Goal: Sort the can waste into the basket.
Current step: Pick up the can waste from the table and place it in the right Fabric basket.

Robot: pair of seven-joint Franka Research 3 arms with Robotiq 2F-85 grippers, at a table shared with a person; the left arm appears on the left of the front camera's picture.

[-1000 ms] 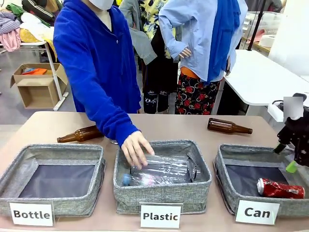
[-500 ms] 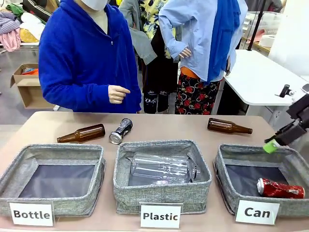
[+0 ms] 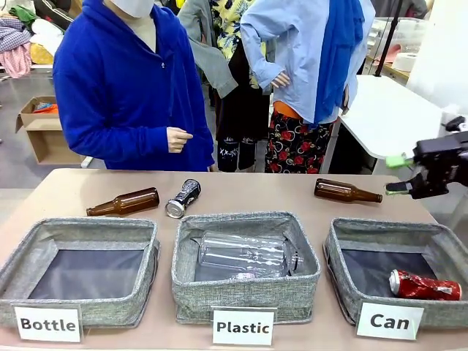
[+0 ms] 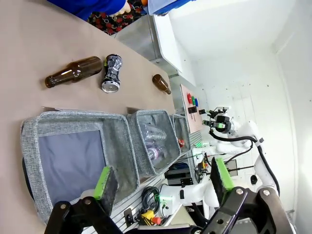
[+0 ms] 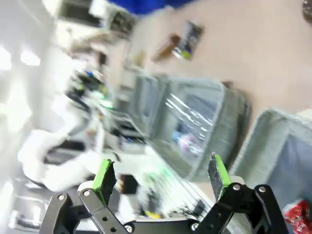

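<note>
A crushed red can (image 3: 424,285) lies in the grey basket (image 3: 380,227) labelled "Can", at the right. A black can (image 3: 183,198) with a silver end lies on its side on the table behind the middle bin. My right gripper (image 3: 397,175) hangs open and empty above the Can basket's far right corner, turned sideways. Its own blurred view shows its open gripper (image 5: 161,173), the black can (image 5: 187,36), the Can basket (image 5: 285,141) and the red can (image 5: 297,217). My left gripper (image 4: 163,178) is open and empty, above the near left of the table, with the black can (image 4: 112,73) far ahead.
A bin labelled "Plastic" (image 3: 245,296) holds a clear plastic bottle (image 3: 245,254). The bin labelled "Bottle" (image 3: 80,228) has nothing in it. Brown bottles (image 3: 123,202) (image 3: 347,192) lie on the table behind the bins. A person in a blue hoodie stands at the far side, hand (image 3: 178,139) at the waist.
The person's hand has left the Plastic bin and drawn back, uncovering the black can. My right gripper has risen from the Can basket and turned sideways.
</note>
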